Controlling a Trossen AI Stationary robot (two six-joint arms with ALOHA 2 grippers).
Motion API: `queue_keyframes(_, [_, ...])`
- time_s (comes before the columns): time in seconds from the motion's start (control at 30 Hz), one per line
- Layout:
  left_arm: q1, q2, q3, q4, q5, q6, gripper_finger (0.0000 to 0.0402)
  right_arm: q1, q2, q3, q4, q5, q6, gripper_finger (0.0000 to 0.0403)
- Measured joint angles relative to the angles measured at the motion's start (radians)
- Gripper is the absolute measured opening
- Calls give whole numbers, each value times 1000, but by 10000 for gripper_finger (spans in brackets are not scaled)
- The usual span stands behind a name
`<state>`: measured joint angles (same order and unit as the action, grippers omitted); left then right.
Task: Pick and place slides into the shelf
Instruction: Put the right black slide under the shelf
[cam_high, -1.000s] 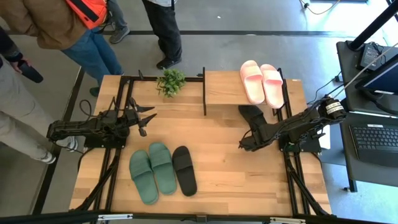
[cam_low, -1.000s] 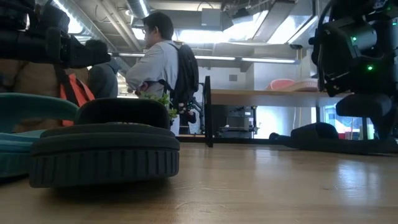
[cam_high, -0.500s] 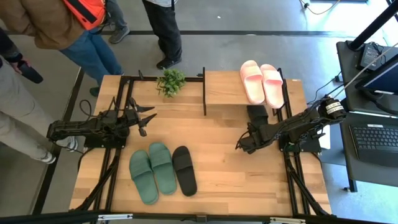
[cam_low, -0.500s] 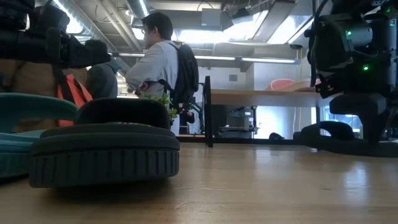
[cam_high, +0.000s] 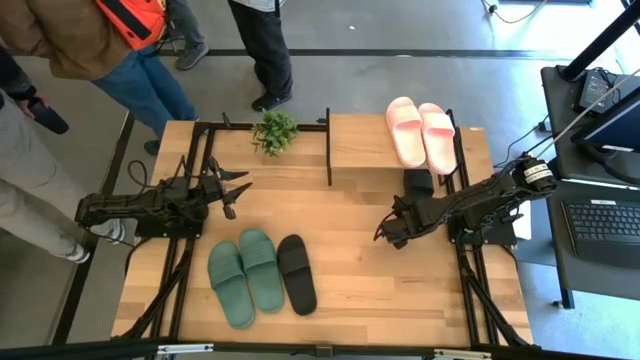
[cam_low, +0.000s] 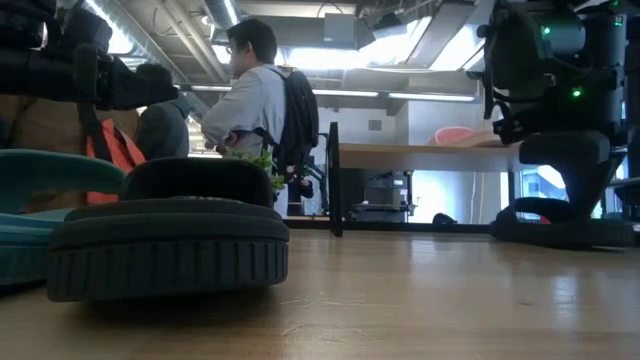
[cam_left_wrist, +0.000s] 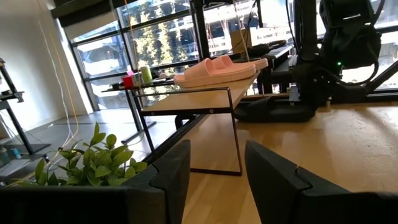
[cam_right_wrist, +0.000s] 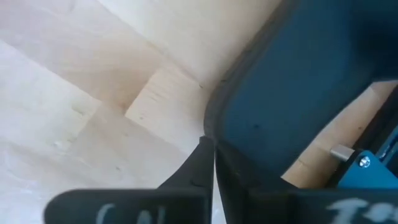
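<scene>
The wooden table (cam_high: 370, 290) carries everything. No brand, label or writing can be read on any of it.

The shelf (cam_high: 365, 141) stands at the far side of the table, a light plank top on a thin black frame. The pale pink pair (cam_high: 421, 131) lies side by side on the right end of its top; the left wrist view shows their wide straps and thick foam soles.

The green pair (cam_high: 245, 273) lies on the table near the front, left of centre, the two touching along their sides. A black slide (cam_high: 296, 273) lies just beside them on the right, its ribbed sole edge filling the low view. A second black slide (cam_high: 418, 182) lies by the shelf's right end, partly under its top.

A small green plant (cam_high: 275, 130) sits just left of the shelf.

The right pincer (cam_high: 388, 232) hovers low over the table near the second black slide, fingers pressed together on nothing. The left pincer (cam_high: 237, 191) waits at the left side, fingers spread apart.
</scene>
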<state>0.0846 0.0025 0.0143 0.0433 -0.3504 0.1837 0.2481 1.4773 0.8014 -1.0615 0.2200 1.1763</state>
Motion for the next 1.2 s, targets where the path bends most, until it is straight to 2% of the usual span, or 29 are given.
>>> queue_keyframes(0.3, [0,0,0,0,0,0,145,0,0,4,-4,-1,19,38])
queue_keyframes(0.4, [0,0,0,0,0,0,145,0,0,4,-4,-2,1,65])
queue_keyframes(0.63, [0,0,0,0,0,0,145,0,0,4,-8,-5,-17,155])
queue_keyframes(0.77, [0,0,0,0,0,0,145,0,0,4,-8,-12,-38,183])
queue_keyframes(0.93, [0,0,0,0,0,0,145,0,0,-10,-3,-12,-33,184])
queue_keyframes(1.2, [0,0,0,0,0,0,145,0,1,-36,7,-12,-37,153])
